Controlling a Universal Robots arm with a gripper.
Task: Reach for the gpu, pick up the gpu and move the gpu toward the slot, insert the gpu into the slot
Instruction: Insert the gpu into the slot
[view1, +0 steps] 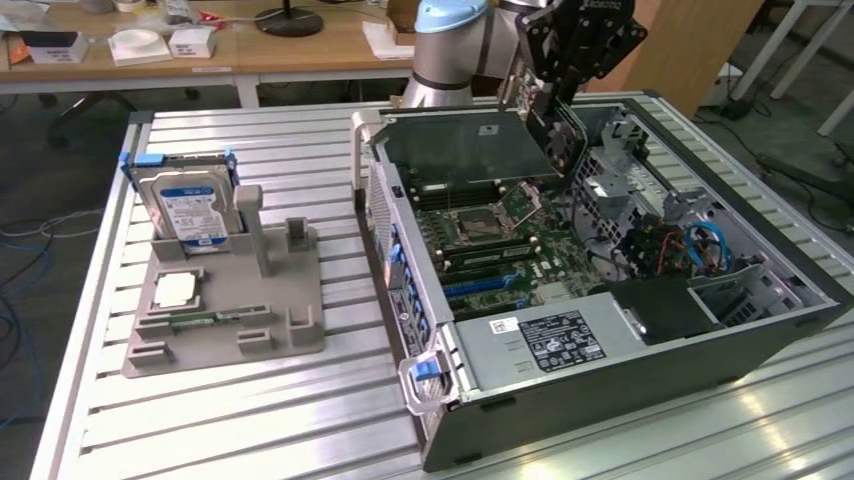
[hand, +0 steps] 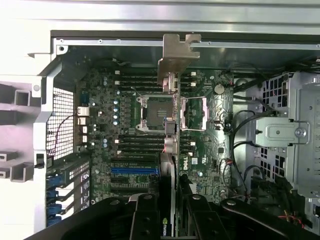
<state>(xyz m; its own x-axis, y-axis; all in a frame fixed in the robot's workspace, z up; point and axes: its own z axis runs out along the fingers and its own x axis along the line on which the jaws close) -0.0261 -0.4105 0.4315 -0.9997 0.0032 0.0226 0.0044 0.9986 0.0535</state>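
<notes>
The gpu (view1: 467, 145) hangs on edge over the open computer case (view1: 627, 370), clear of the motherboard (view1: 521, 250). Its long axis runs level from the gripper (view1: 554, 135) toward the exterior view's left, ending in the silver bracket (view1: 358, 150). The gripper's jaws are clamped narrowly on the card's upper edge. The wrist view gives the card as a thin edge (hand: 170, 135) above the CPU socket (hand: 152, 112), with a blue slot (hand: 135, 170) to one side. On the table, a grey holder (view1: 227, 330) carries an upright hard drive (view1: 194, 210).
</notes>
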